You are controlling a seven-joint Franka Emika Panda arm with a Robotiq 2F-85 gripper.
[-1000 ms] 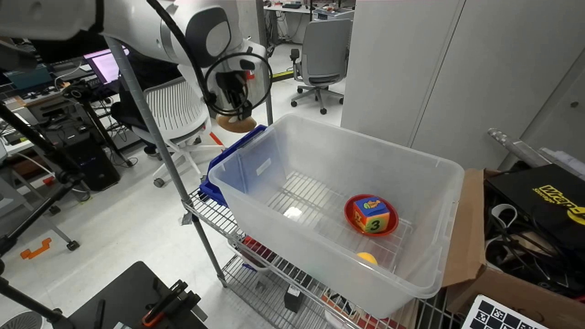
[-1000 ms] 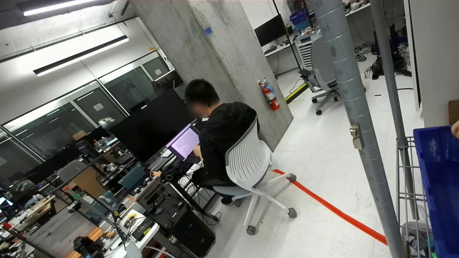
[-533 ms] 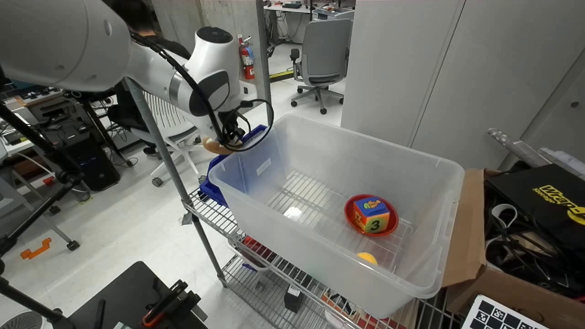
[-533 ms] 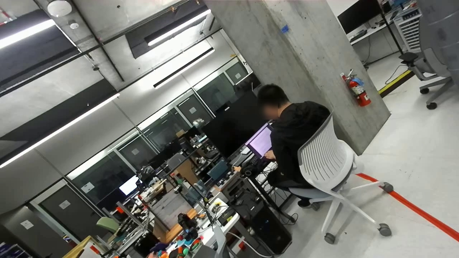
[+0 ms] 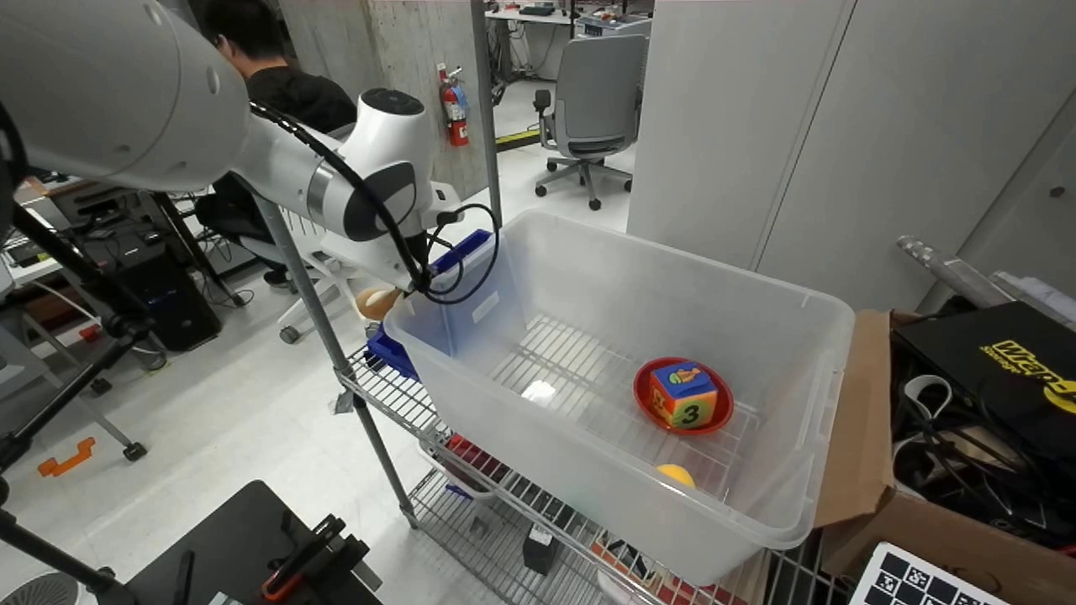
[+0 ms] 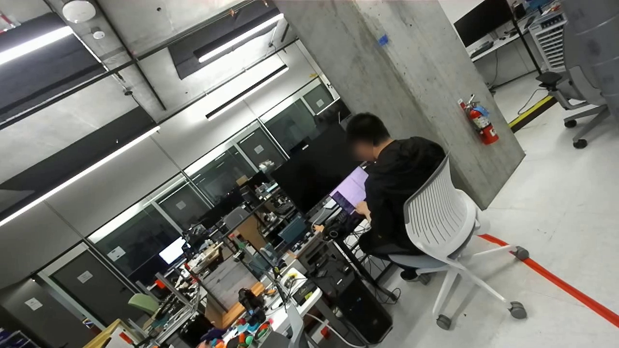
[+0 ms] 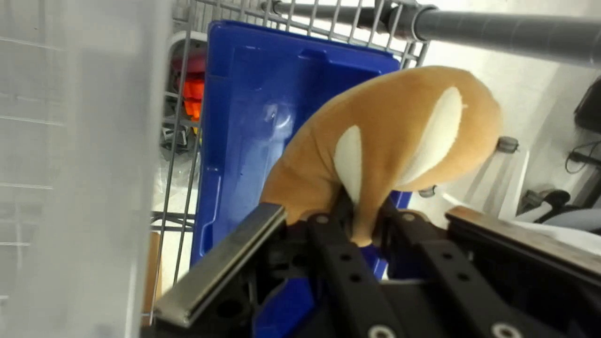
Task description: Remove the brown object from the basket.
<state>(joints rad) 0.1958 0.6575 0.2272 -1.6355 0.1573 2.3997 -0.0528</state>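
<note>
Brown plush toy [image 7: 389, 124] is outside the plastic bin [image 5: 546, 445], beside it, held over the blue tray [image 7: 244, 117] and jutting past the tray's edge in the wrist view. Gripper [image 7: 361, 220] clamped on the toy, pinching a fold. Removal reads as done; remaining, by my judgement: lower it and let go. Red bowl [image 5: 725, 412] with a block [image 5: 683, 397] in it, and yellow ball [image 5: 675, 475], lie in the bin; not asked for.

Unsure whether toy touches tray. Pinch partly buried. Arm [image 5: 370, 193] hides part of the toy in an exterior view; in an exterior view with a seated man [image 6: 406, 174], neither bin nor gripper shows.
</note>
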